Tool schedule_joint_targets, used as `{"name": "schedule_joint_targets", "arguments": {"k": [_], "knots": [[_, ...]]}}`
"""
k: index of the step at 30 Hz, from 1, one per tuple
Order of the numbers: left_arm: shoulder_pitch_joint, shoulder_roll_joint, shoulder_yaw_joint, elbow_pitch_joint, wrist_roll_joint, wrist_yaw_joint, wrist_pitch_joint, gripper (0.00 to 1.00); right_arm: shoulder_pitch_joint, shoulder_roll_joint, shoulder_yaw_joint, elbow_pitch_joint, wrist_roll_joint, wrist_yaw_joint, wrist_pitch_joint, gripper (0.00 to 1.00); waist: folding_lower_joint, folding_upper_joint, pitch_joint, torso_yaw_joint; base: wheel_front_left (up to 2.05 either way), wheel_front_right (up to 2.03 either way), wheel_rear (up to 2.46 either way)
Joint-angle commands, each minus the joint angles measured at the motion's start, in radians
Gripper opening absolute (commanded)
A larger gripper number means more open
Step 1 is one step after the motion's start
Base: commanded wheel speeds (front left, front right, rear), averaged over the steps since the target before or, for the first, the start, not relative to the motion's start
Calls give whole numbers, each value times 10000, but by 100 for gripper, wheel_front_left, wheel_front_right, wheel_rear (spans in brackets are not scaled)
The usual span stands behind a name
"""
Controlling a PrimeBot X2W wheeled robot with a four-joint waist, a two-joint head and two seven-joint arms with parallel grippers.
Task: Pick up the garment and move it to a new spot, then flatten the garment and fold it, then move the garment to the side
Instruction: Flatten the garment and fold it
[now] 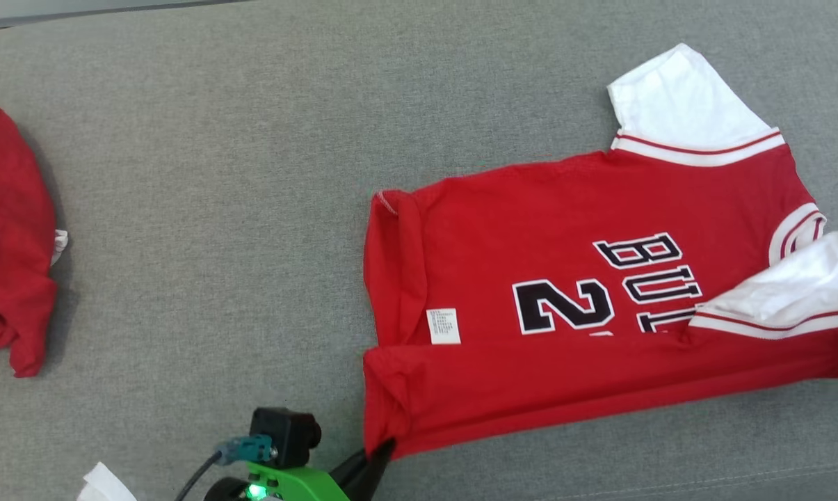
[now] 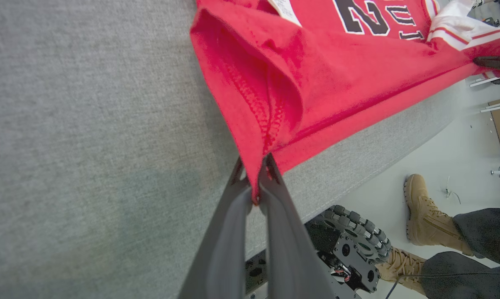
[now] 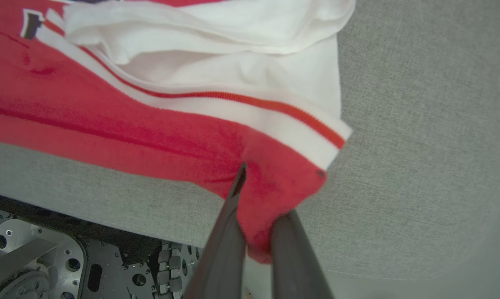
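On the right half of the grey fabric surface (image 1: pixel 217 174), a red garment (image 1: pixel 565 209), laid sideways with the hem toward the left and the white sleeves (image 1: pixel 676 97) toward the right; across the chest, in black with white outline, a large 2 and some letters, partly covered; near edge turned up over the body in one long band, hiding the lower part of the print; just inside the hem, a small white care label (image 1: pixel 444 325); nearer sleeve rumpled, resting on the red cloth beside the letters.

At the hem end of that folded band, the left gripper (image 2: pixel 254 170), clamped tight on the garment's corner, dark fingers pressed together with a pinch of red cloth between them; corner drawn up into a peaked fold; at the other end of the band, close under the red-and-white striped sleeve trim, the right gripper (image 3: pixel 264 195), likewise closed on the garment, red cloth bunched between and over its fingers.

Far left on the same surface, well apart from the garment, a second heap of red cloth (image 1: pixel 8 243); beyond the surface's edge in the left wrist view, a pale floor (image 2: pixel 453 137), a studded robot wheel (image 2: pixel 357 228) and a person's tan boots (image 2: pixel 424 211).
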State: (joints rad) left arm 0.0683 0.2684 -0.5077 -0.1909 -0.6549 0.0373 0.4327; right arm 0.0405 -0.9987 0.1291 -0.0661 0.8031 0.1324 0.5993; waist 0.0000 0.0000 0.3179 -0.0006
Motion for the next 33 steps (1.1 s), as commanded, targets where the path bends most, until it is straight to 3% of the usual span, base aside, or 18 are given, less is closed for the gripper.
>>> {"name": "schedule_joint_targets", "arguments": {"k": [1, 2, 3, 4, 5, 6, 8, 13, 18, 21, 26, 33], "knots": [[208, -3, -13, 63, -24, 99, -37, 0, 206, -52, 7, 177, 191, -30, 118, 0, 0, 0, -137, 167, 0, 0, 0], [341, -135, -99, 149, -53, 139, -101, 0, 325, -55, 32, 293, 305, -30, 189, 0, 0, 0, -166, 212, 0, 0, 0], [402, -236, -190, 238, -14, 185, -146, 9, 419, 19, 11, 432, 329, -30, 263, 35, 0, 0, -198, 258, 0, 0, 0], [469, -346, -264, 340, -19, 201, -222, 30, 465, 167, -37, 611, 329, -30, 335, 69, 0, 0, -219, 287, 0, 0, 0], [498, -453, -281, 421, -72, 224, -271, 64, 511, 305, -83, 701, 285, -29, 365, 100, 0, 0, -241, 314, 0, 0, 0], [485, -508, -301, 525, -36, 257, -337, 100, 535, 507, -167, 811, 250, -27, 412, 100, 0, 0, -258, 332, 0, 0, 0], [398, -529, -250, 612, 98, 321, -519, 100, 569, 893, -455, 874, 134, -25, 578, 100, 0, 0, -327, 347, 0, 0, 0], [193, 104, 317, -23, 439, 606, -628, 100, 169, 1159, -1636, 303, 134, -25, 912, 100, 0, 0, -358, 199, 0, 0, 0], [-1536, 456, 677, -479, 1114, 689, -349, 100, -1435, 1370, -2668, -387, -133, -24, 820, 100, 0, 0, 332, 254, 0, 0, 0], [-3039, -8, 303, -260, 1420, 459, -4, 100, -2994, 1708, -2569, -235, -834, -24, 789, 100, 0, 0, 1038, 343, 0, 0, 0], [-5526, -846, -538, 728, 2046, -24, 459, 100, -6048, 2802, -1880, 919, -2334, -24, 780, 100, 0, 0, 2351, 596, 0, 0, 0], [-7111, -1402, -1141, 2120, 2502, -410, 622, 100, -8763, 4080, -1210, 3194, -3870, -24, 40, 100, 0, 0, 3277, 872, 0, 0, 0]]}}
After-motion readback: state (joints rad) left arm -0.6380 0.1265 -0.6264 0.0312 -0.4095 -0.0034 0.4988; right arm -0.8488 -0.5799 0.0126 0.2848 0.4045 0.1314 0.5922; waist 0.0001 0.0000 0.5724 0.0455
